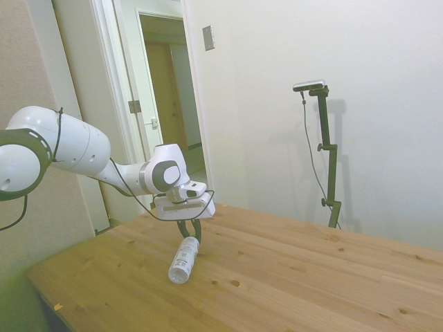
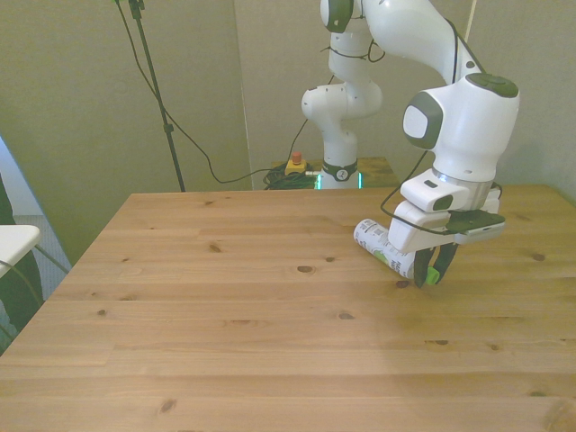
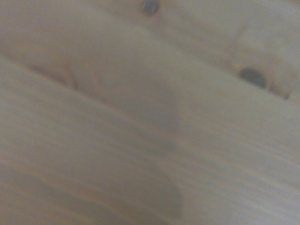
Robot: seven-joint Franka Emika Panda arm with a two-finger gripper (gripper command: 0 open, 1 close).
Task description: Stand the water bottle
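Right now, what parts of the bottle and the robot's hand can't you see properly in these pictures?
- Green cap of the water bottle: in the side view it is hidden behind the gripper; the front view shows only a sliver beside the fingers.
- Label print: too small to read in both views.
- Whether the bottle's low end touches the table: unclear from either view.
- Wrist view: blurred, only wood grain and a shadow; no bottle visible.
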